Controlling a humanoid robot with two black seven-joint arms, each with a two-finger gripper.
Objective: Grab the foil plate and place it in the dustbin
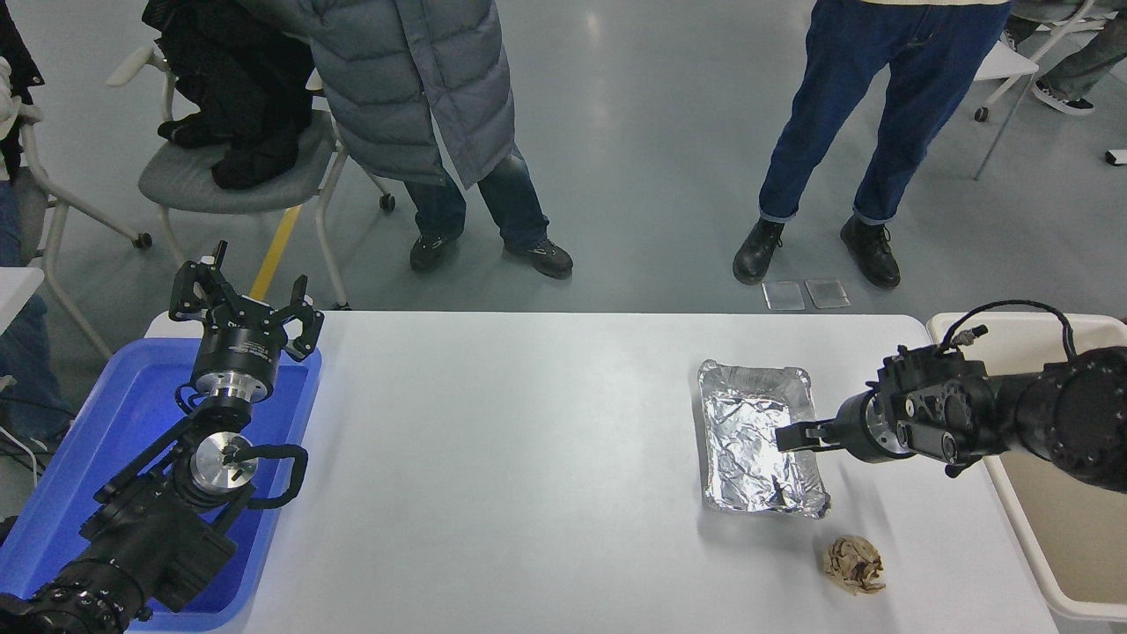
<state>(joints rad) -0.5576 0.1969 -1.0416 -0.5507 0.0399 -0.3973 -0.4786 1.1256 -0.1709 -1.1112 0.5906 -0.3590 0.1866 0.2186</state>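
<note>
Right claw [788,437] over foil plate [748,453] right rim, grip state unclear; no legible writing.

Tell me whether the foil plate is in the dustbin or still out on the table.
Out. The foil plate lies flat on the white table, left of the beige dustbin, with the right gripper at its right rim.

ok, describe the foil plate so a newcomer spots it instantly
On the white table, look to the right half, just left of the beige dustbin. The foil plate lies flat there, the right gripper at its edge. It is shiny, crinkled and rectangular, unlike the brown paper ball.
</note>
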